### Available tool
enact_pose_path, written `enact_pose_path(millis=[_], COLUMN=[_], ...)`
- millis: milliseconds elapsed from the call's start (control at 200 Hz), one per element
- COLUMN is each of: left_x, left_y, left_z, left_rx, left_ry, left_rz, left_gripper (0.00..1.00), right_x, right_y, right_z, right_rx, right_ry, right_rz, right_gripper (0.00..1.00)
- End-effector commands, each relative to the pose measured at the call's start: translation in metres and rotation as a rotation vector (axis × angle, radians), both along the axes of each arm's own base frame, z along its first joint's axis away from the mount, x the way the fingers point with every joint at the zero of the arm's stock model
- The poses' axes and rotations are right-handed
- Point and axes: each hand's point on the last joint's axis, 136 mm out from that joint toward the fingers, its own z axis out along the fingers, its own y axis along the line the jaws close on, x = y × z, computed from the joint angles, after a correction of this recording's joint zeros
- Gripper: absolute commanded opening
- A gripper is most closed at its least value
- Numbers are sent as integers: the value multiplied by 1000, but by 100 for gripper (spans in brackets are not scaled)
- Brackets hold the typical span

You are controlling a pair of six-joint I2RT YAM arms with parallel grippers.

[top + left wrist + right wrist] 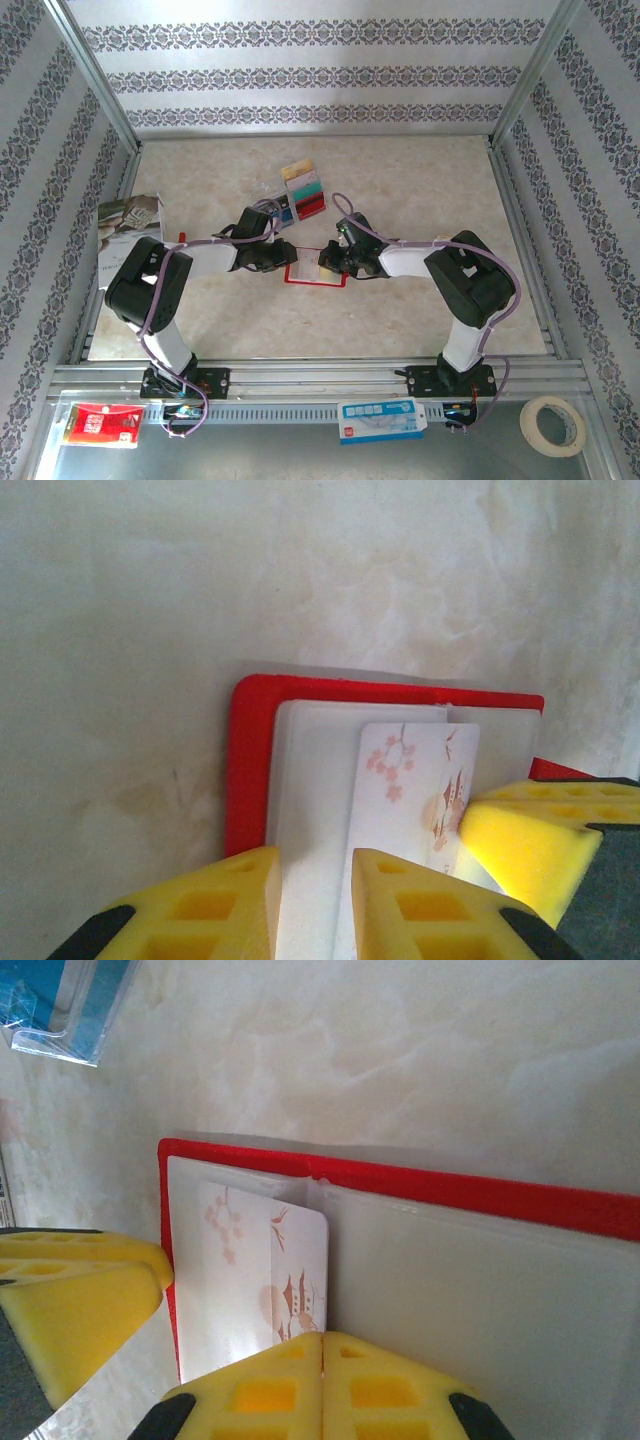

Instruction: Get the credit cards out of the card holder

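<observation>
Marbled tabletop (420,190) is bearing the open card holder (305,272) mid-frame; credit cards (303,190) are lying fanned above it, already out. One blossom card (290,1270) is waiting in its pocket (310,780). Left gripper (315,865) is hovering slightly parted; right gripper (322,1345) is pressing shut at that card's edge.

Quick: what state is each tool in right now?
Left tool: partly open over the card holder, nothing visibly gripped.
Right tool: closed against the patterned card; grip cannot be told.

A magazine (128,222) lies at the table's (420,180) left edge; on the near ledge — a red packet (100,423), a blue-white packet (380,420), a tape roll (553,425).
</observation>
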Motion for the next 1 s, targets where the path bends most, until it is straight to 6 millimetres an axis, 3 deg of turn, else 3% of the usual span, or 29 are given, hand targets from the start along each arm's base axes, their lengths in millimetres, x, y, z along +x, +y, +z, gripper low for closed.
enact_pose_path(millis=[0, 195, 465, 774, 994], left_x=[1, 0, -4, -20, -23], left_y=[-2, -16, -30, -7, -7], left_z=[24, 30, 4, -29, -39], left_rx=[16, -1, 0, 142, 136], left_ry=[-52, -77, 1, 73, 96], left_rz=[-24, -72, -125, -138, -131], left_gripper=[24, 18, 13, 11, 11], right_x=[0, 1, 3, 1, -3], right_y=[0, 0, 2, 7, 5], right_z=[3, 3, 7, 10, -8], right_rx=[10, 11, 43, 70, 31], right_ry=[-12, -11, -11, -10, 50], right_rz=[14, 8, 2, 24, 9], right_gripper=[8, 8, 8, 15, 18])
